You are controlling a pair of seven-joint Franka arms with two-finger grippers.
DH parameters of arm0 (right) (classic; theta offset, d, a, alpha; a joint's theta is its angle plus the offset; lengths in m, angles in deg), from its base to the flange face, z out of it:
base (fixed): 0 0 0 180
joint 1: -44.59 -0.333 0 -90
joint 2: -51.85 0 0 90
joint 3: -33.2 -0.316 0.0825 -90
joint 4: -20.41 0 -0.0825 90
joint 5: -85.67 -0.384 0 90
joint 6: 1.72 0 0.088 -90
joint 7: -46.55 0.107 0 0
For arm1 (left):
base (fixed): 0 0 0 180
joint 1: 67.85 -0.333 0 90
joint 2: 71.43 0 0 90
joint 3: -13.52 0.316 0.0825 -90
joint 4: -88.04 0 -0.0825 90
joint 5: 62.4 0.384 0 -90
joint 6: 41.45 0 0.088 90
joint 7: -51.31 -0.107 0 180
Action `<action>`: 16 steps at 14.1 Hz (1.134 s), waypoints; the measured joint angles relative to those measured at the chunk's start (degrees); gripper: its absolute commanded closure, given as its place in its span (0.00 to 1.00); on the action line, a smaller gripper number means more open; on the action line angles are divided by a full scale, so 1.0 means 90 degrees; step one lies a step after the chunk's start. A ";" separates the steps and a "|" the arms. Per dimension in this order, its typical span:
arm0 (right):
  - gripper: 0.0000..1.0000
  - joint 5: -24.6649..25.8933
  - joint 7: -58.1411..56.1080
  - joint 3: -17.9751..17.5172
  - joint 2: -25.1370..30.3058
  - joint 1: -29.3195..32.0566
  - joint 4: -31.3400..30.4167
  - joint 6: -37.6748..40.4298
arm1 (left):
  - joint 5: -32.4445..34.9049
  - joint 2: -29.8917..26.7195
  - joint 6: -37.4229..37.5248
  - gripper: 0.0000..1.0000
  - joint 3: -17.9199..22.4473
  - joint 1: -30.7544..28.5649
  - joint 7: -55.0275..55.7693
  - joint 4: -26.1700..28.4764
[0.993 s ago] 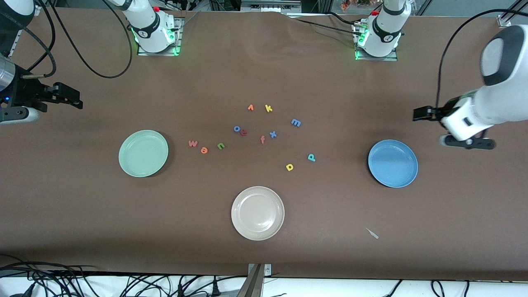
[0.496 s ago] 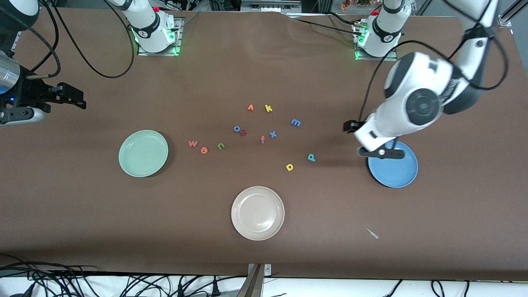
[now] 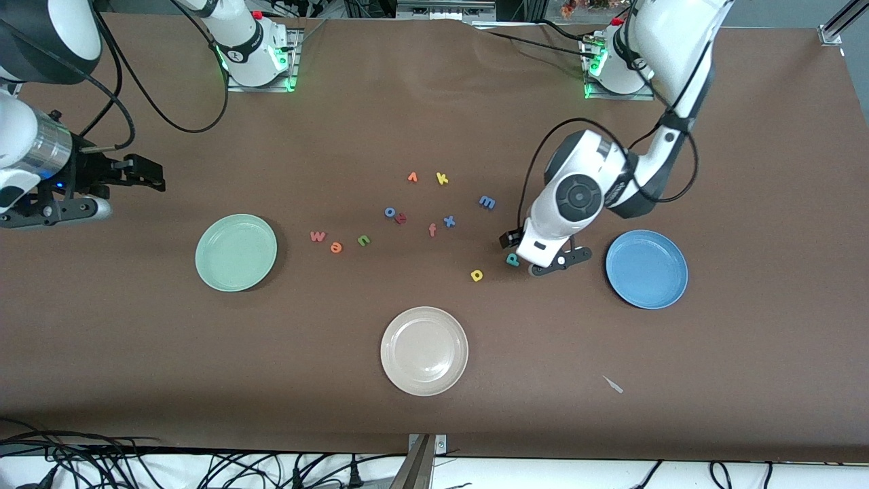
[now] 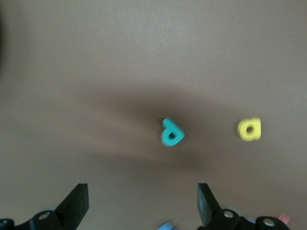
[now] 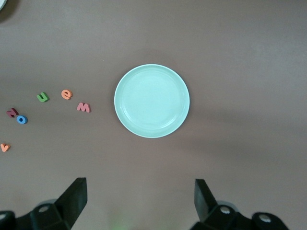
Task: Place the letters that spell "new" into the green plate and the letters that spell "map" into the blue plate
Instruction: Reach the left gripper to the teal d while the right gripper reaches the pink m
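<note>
Brown table (image 3: 747, 380), matte cover, smooth near the arm bases; cable tangle along the camera-side edge, mostly cut off by the frame.

Landmark: cream plate (image 3: 424, 387), nearest the front camera.

Green plate (image 3: 212, 255) sits farther from the camera than the cream plate, toward the right arm's end, nothing in it. Blue plate (image 3: 669, 288) sits likewise toward the left arm's end, nothing in it.

Right gripper (image 3: 146, 178) hangs over bare table at the right arm's end, fingers spread wide; its arm is cut off at the frame edge.

Left gripper (image 3: 514, 246) is over the teal "p" (image 3: 512, 259), fingers spread; in the front view the "p" shows whole just past the gripper's lower edge. Left wrist view is smeared, the "p" shows apart from both fingers, nothing pinched.

All letters lie farther from the camera than the cream plate. Yellow "a" (image 3: 476, 275) just beside the "p". Blue "m" (image 3: 487, 202) farther still. Pinkish-red "w" (image 3: 317, 236), orange "e" (image 3: 335, 248), green "n" (image 3: 364, 240) in a row toward the green plate. Other letters cluster mid-table, shapes hard to read.

Small pale scrap (image 3: 613, 384) lies toward the left arm's end from the cream plate.
</note>
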 measured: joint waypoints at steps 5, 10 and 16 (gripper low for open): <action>0.02 -0.0010 0.0385 -0.0518 -0.0084 -0.0008 -0.0503 -0.0857 | 0.0000 0.0469 -0.1015 0.05 0.0059 0.0140 0.2009 -0.0003; 0.02 -0.0009 0.1652 -0.1232 -0.0257 -0.0020 -0.1341 -0.2012 | 0.0296 0.0661 -0.1247 0.22 0.0236 0.0132 0.3129 -0.0005; 0.02 -0.0009 0.2877 -0.1696 -0.0446 -0.0021 -0.3215 -0.4374 | 0.0457 0.0860 -0.1321 0.33 0.0231 0.0161 0.3843 -0.0107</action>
